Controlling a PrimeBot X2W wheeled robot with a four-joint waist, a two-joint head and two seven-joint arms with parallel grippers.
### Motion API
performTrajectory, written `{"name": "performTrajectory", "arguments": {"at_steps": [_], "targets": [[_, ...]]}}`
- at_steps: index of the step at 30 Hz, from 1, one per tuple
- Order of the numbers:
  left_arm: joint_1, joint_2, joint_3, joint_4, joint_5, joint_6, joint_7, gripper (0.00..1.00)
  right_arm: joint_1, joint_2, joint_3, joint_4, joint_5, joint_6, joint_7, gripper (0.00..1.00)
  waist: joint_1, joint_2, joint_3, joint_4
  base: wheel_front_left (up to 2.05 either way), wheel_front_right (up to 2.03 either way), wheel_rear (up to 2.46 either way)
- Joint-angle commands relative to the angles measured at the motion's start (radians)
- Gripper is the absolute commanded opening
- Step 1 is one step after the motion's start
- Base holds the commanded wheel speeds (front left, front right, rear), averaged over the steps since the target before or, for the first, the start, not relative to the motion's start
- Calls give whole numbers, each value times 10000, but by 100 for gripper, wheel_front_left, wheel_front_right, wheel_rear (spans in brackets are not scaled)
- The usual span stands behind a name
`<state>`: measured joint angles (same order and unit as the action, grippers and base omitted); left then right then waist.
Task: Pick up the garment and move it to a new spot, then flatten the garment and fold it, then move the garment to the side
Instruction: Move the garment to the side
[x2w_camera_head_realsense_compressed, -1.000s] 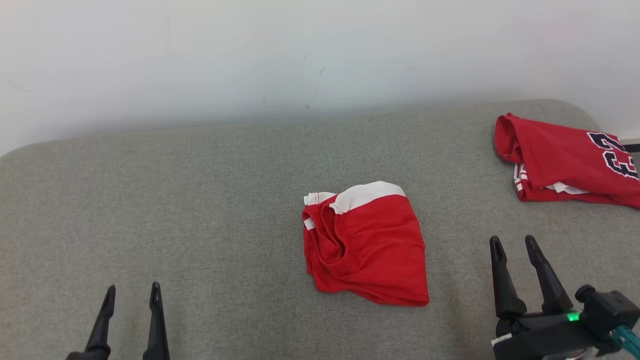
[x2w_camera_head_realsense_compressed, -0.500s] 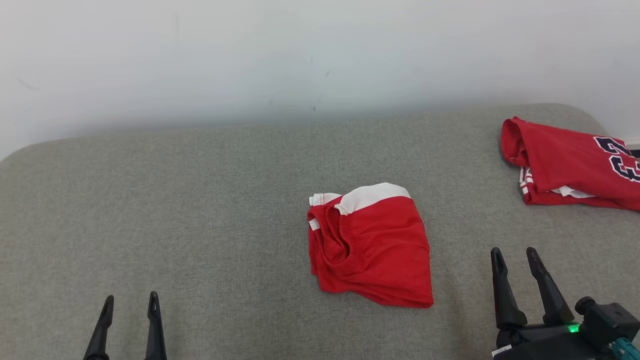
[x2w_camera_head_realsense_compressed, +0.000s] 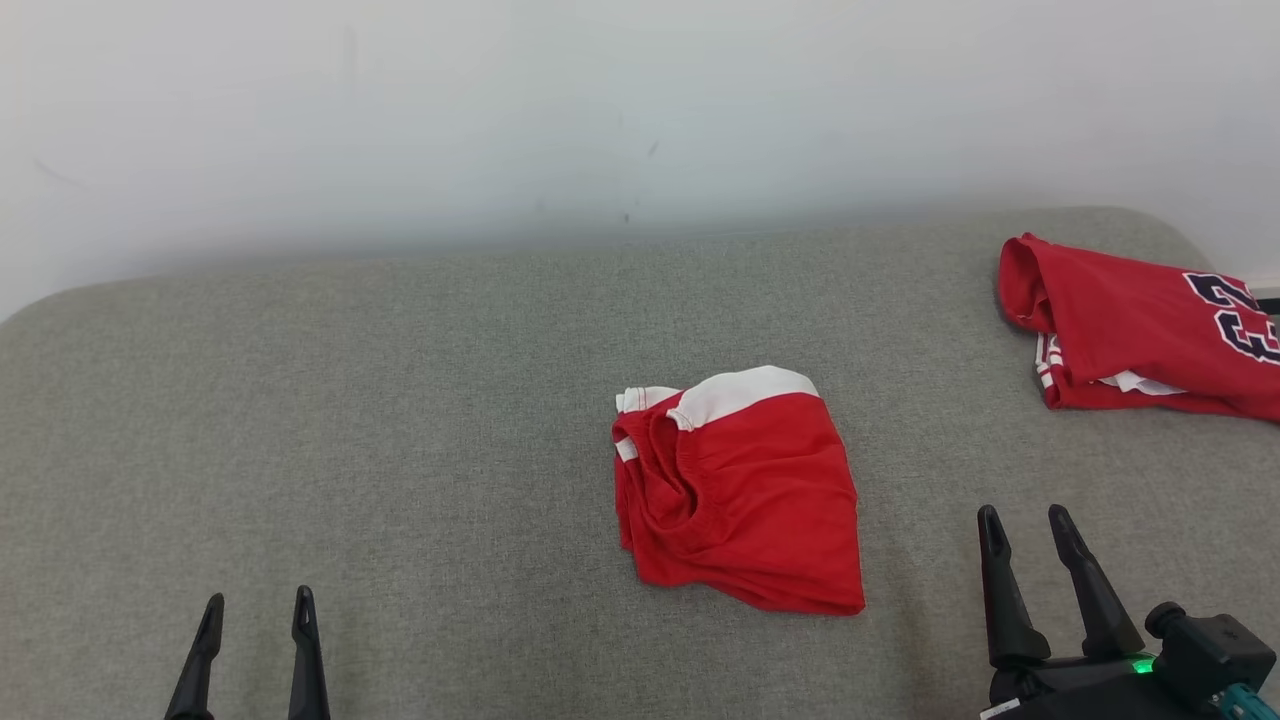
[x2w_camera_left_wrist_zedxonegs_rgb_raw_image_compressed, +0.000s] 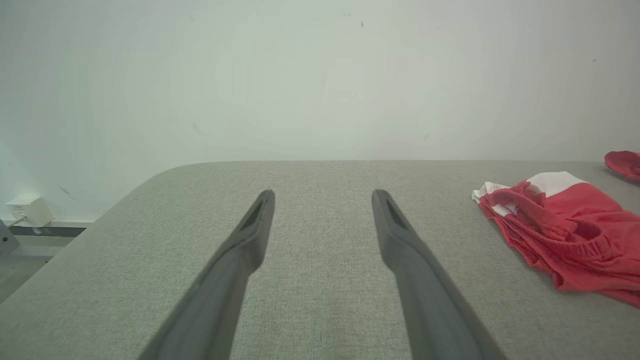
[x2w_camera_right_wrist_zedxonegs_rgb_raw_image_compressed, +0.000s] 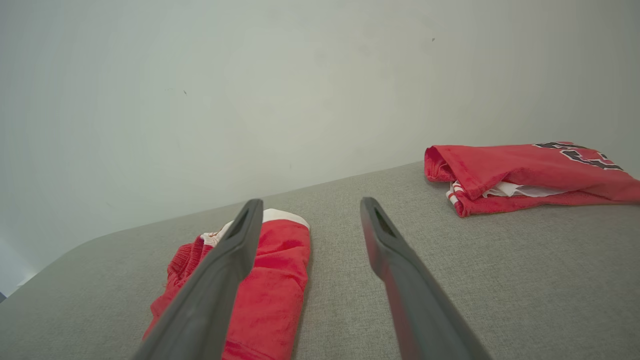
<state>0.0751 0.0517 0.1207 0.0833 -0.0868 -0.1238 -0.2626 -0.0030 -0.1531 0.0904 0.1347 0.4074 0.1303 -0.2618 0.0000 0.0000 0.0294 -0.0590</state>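
Note:
The garment (x2w_camera_head_realsense_compressed: 745, 495) is a pair of red shorts with a white band, folded into a compact bundle at the middle of the grey padded table (x2w_camera_head_realsense_compressed: 400, 420). The same garment (x2w_camera_left_wrist_zedxonegs_rgb_raw_image_compressed: 560, 220) lies at the right of the left wrist view, and the garment (x2w_camera_right_wrist_zedxonegs_rgb_raw_image_compressed: 270, 280) lies partly behind a finger in the right wrist view. My left gripper (x2w_camera_head_realsense_compressed: 255, 605) stands open at the lower left, well apart from the cloth. My right gripper (x2w_camera_head_realsense_compressed: 1025, 520) is open at the lower right, a short way right of the bundle. Neither holds anything.
A second red garment (x2w_camera_head_realsense_compressed: 1140, 330) with dark numerals lies folded at the table's far right (x2w_camera_right_wrist_zedxonegs_rgb_raw_image_compressed: 525, 172). A white wall (x2w_camera_head_realsense_compressed: 600, 110) stands behind the table. A small white box (x2w_camera_left_wrist_zedxonegs_rgb_raw_image_compressed: 27, 210) sits low on the wall beyond the table's left edge.
The whole picture has shifted slightly, so the camera moved. Both grippers sit lower in the view than a second ago, still open. The garment lies as before.

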Motion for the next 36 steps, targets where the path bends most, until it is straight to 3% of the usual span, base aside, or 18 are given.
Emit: {"name": "performTrajectory", "arguments": {"at_steps": [1,13,26,36], "targets": [[53,-15,7,-43,71,-8,-27,100,32,22,12,-3,-64,-1,-37,100,0,0,12,-1,0,0,0],[-49,-17,-77,-103,26,43,-27,100,-1312,-447,681,788,-183,-1,300,100,0,0,194,75,0,0,0],[-620,-14,-473,-44,14,5,-27,100,-4587,-502,1145,3908,-184,-1,2252,100,0,0,918,638,0,0,0],[-988,-16,-654,15,-89,-26,-27,100,-5812,-203,1451,6500,-165,-1,2522,100,0,0,1387,1020,0,0,0]]}}
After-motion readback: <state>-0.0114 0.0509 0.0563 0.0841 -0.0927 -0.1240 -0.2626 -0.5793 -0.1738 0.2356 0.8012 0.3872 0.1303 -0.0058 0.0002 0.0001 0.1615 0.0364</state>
